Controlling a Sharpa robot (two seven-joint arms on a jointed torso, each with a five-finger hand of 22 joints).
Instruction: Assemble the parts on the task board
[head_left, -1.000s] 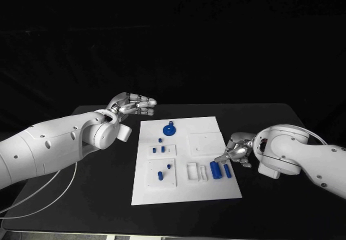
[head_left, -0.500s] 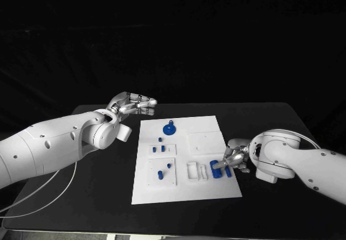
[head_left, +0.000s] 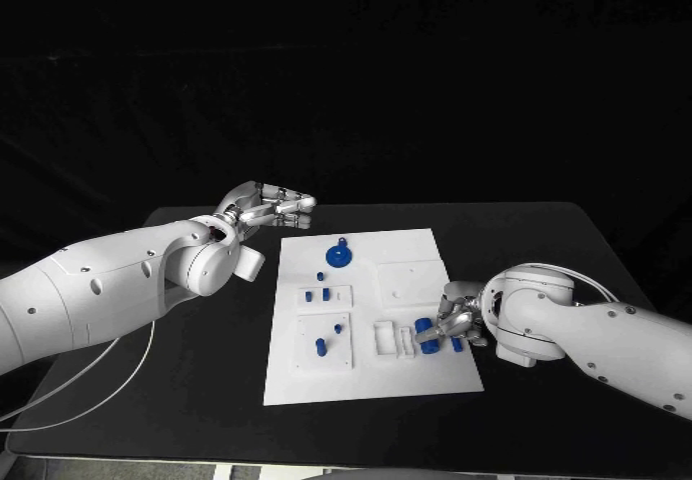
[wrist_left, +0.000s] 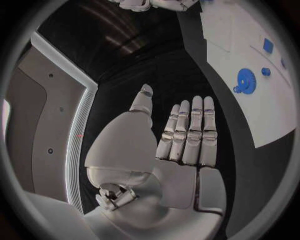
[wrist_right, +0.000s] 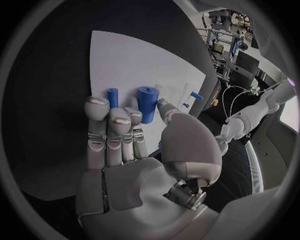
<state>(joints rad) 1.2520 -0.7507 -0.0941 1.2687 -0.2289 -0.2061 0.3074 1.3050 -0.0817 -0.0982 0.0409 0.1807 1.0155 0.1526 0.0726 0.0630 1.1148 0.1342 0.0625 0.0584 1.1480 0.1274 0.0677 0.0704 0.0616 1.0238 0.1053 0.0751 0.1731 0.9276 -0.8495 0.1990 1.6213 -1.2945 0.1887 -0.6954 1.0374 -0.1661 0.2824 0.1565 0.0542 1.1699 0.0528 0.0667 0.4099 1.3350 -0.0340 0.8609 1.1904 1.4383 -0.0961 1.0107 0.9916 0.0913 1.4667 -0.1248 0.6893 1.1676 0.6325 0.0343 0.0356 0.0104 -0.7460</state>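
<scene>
Left hand (head_left: 270, 209) parked off the far left corner of the board (head_left: 433, 375), above bare table; the left wrist view shows its fingers (wrist_left: 190, 132) straight and side by side, thumb apart, nothing in them; likely kept clear so the other arm has room.

Board lies mid-table, long side running away from the robot; the parts sit in their own places, presumably by the order of assembly: gear (head_left: 338, 260) at the far end with a small peg (head_left: 319, 278) just near of it; a raised plate (head_left: 326, 296) holding two short pieces; a nearer plate (head_left: 323, 346) with pegs standing in it; a white bracket (head_left: 385, 340) just right of that.

Right of the bracket, a thick cylinder (head_left: 426, 333) and a thin pin (head_left: 456, 343) beside it, both at the board's right edge.

Right hand (head_left: 459, 320) low over that edge, at the cylinder; in the right wrist view the cylinder (wrist_right: 147, 103) stands just past the fingertips (wrist_right: 117, 119) with the thumb close on its other side; fingers part-curled and bracketing it; whether they already press it I cannot tell; reads as the approach to a pinch, cylinder not lifted; pin (wrist_right: 112, 96) lies just beside, so a wide closing could knock it.
</scene>
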